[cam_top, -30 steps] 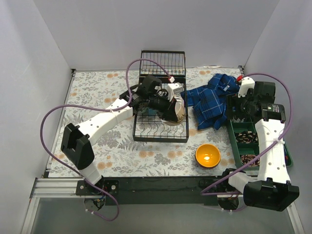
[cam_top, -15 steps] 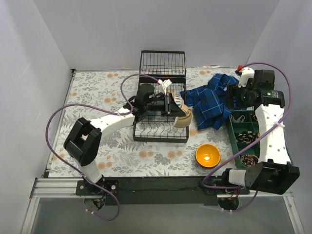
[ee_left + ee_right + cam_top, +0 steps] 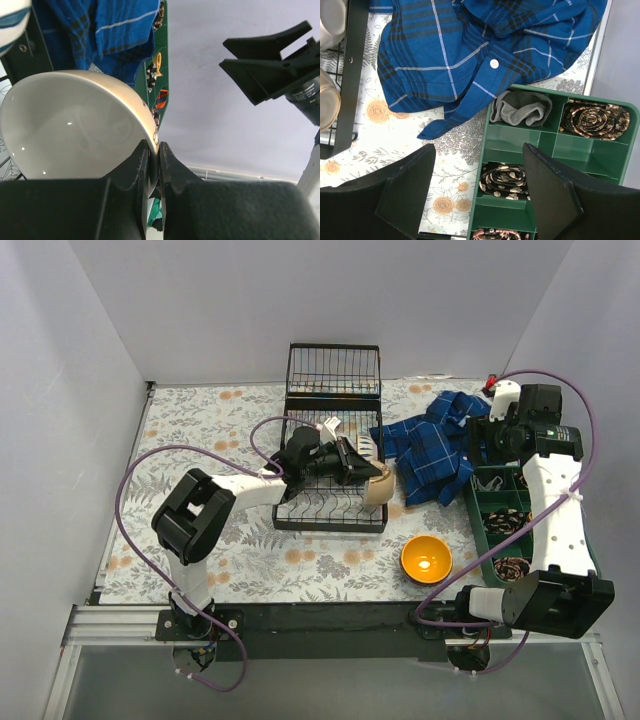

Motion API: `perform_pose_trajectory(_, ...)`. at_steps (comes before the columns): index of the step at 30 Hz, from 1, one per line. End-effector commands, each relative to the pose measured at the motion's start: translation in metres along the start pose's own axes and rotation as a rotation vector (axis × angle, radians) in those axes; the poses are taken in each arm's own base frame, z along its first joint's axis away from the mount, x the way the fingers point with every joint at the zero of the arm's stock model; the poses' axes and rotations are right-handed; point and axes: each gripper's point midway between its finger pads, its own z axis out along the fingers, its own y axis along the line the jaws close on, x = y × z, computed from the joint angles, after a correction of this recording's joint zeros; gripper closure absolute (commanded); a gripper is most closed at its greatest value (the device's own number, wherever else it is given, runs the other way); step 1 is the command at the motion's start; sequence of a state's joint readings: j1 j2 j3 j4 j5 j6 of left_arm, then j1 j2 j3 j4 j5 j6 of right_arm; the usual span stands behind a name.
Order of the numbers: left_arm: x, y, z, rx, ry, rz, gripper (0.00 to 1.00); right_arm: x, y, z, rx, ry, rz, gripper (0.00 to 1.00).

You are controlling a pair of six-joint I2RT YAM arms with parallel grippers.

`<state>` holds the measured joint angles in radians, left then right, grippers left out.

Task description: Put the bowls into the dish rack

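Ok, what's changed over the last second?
The left pincer, clamped throughout on the rim of the cream ceramic bowl, carried it toward the near right corner of the black wire dish rack, elbow folding inward. The open right pincer shifted farther from the bases, above the green compartment tray. The orange bowl and blue plaid shirt stayed put.

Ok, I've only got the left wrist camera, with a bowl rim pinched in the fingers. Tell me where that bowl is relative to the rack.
Observer: Top camera: the left gripper holds the beige bowl at the dish rack's near right corner.
Operator: Give me what's left to load.
Observer: An orange bowl stands upright on the table, right of the rack's near end.
Operator: Report the right gripper.
Observer: The right gripper is open and empty, above the green tray's edge beside the blue shirt.
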<state>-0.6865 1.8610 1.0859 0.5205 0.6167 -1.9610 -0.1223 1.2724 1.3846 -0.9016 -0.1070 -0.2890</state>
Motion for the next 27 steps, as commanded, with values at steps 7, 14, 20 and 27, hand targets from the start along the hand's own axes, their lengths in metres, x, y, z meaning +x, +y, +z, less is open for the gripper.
perform_pose_trajectory(7,0.002,-0.018,-0.011,0.08,-0.034,-0.111,1.0,0.008,0.001,0.013,-0.011,0.029,-0.004,0.21)
perform_pose_trajectory(14,0.012,-0.022,-0.014,0.195,0.013,-0.083,1.0,0.012,0.0,0.018,-0.014,0.051,-0.003,0.22)
perform_pose_trajectory(20,0.014,-0.022,-0.012,0.246,0.033,-0.081,1.0,0.015,0.001,0.02,-0.012,0.068,-0.01,0.22)
perform_pose_trajectory(27,0.011,-0.032,-0.008,0.306,0.046,-0.055,1.0,0.022,0.002,0.019,-0.007,0.081,-0.016,0.22)
